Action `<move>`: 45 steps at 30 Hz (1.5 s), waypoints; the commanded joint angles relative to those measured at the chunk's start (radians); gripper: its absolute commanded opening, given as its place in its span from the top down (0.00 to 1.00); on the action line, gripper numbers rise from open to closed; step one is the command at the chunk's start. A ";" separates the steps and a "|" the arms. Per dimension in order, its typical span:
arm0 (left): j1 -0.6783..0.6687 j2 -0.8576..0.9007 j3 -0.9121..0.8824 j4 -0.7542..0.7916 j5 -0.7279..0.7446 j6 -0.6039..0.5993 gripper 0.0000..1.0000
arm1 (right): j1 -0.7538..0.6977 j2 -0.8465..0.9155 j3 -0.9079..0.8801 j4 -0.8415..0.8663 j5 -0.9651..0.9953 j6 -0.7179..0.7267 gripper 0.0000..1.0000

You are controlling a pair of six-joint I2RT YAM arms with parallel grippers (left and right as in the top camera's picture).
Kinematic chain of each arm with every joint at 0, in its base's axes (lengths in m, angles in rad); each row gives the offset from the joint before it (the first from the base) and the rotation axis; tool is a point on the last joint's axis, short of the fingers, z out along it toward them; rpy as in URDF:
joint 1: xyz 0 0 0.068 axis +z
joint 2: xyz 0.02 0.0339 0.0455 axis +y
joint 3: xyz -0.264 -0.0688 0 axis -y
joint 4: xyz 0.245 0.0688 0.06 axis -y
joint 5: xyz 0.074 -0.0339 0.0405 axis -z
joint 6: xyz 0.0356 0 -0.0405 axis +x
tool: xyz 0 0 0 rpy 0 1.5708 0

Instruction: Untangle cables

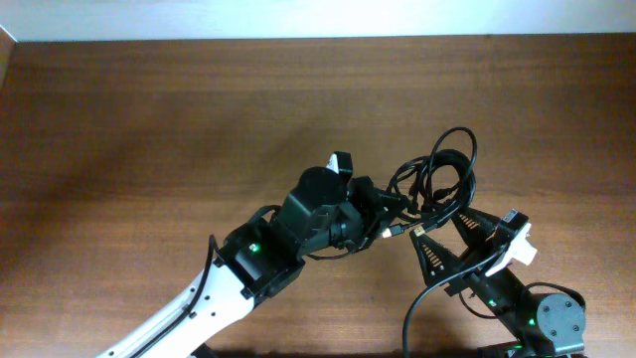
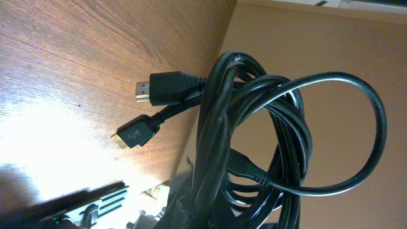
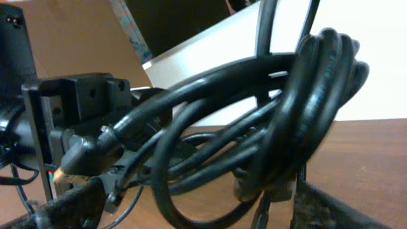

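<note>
The cables (image 1: 452,169) are a tangled coil of thin black cords, lifted off the table at centre right. My left gripper (image 1: 393,204) is shut on the coil's left side. In the left wrist view the coil (image 2: 254,127) takes up the centre right of the frame. Two plug ends stick out left, a larger black plug (image 2: 162,86) and a gold-tipped one (image 2: 135,135). My right gripper (image 1: 439,226) is open just below the coil. In the right wrist view the coil (image 3: 273,108) hangs between and above its spread fingers (image 3: 203,213).
The wooden table (image 1: 149,119) stretches to the left and back. The left arm (image 1: 248,259) crosses from the bottom left. The right arm's base (image 1: 542,318) sits at the bottom right, with its own thick black wire (image 1: 412,313) beside it.
</note>
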 commanded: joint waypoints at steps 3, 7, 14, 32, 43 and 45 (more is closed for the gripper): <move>-0.003 -0.002 0.014 0.018 -0.014 -0.017 1.00 | -0.003 0.003 0.015 -0.011 0.029 -0.002 0.54; -0.003 -0.002 0.014 0.018 -0.015 -0.016 1.00 | -0.003 0.003 0.015 -0.015 0.033 -0.002 0.77; -0.001 -0.002 0.014 0.018 -0.122 -0.016 1.00 | -0.003 0.003 0.015 -0.030 0.032 -0.002 0.95; 0.187 -0.002 0.014 0.017 -0.187 -0.015 1.00 | -0.003 0.005 0.015 -0.056 0.008 -0.002 0.96; 0.309 -0.002 0.014 0.018 -0.188 -0.015 1.00 | -0.003 0.006 0.015 -0.056 -0.002 -0.002 0.96; 0.314 -0.002 0.014 0.018 -0.188 -0.015 1.00 | -0.003 0.006 0.015 -0.056 -0.002 -0.002 0.96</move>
